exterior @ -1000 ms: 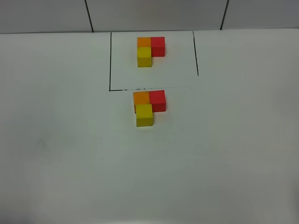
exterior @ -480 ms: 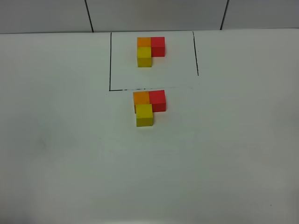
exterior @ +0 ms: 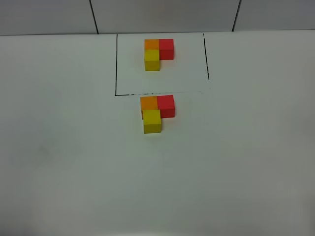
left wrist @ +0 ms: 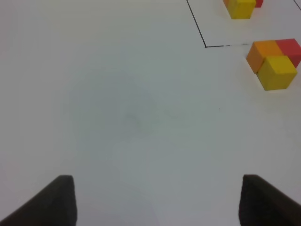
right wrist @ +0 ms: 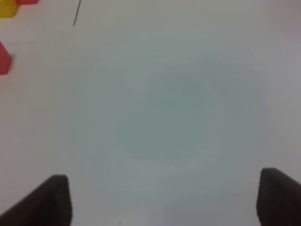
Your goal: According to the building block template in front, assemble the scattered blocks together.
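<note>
The building block template (exterior: 157,53) stands inside the thin black drawn rectangle at the far middle of the table: orange, red and yellow cubes in an L. Just in front of the frame's near line, the orange block (exterior: 148,103), the red block (exterior: 166,105) and the yellow block (exterior: 152,121) touch each other in the same L shape. They also show in the left wrist view (left wrist: 274,60). My left gripper (left wrist: 157,202) is open and empty, well short of the blocks. My right gripper (right wrist: 162,200) is open and empty over bare table; the red block's edge (right wrist: 3,57) shows far off. Neither arm shows in the exterior view.
The white table (exterior: 236,157) spreads bare around the blocks. A grey tiled wall (exterior: 162,14) runs along the table's far edge. The black frame line (exterior: 116,64) borders the template.
</note>
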### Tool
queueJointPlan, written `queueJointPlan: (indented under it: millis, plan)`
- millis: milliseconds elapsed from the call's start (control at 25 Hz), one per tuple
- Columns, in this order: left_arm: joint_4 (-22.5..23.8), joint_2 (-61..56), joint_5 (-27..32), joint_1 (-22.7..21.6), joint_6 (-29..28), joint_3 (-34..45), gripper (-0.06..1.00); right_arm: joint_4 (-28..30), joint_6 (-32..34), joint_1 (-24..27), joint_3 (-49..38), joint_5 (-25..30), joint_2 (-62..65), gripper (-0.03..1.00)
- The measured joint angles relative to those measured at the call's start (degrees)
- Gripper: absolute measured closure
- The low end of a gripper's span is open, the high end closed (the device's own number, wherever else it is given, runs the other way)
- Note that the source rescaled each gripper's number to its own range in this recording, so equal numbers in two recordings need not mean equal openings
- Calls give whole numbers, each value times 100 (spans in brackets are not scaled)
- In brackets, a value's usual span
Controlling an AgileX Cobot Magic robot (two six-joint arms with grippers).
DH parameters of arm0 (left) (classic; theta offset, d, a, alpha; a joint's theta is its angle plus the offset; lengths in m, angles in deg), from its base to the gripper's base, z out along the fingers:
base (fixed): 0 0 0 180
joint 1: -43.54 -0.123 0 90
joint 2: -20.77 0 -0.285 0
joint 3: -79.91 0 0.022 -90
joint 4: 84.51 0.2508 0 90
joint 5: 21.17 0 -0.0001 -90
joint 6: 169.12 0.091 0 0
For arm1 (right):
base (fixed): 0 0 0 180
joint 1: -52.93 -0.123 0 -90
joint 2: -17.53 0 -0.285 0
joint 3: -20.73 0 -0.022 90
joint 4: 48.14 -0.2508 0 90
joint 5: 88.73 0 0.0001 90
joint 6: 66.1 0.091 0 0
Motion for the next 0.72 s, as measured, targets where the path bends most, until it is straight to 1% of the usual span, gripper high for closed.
queueJointPlan:
  millis: [600,720]
  plan:
    - [0,0,0,0,0,0,34,-5,7,6,0,0,0,33]
    - [0,0,0,0,0,0,34,-5,7,221,0,-5,0,33]
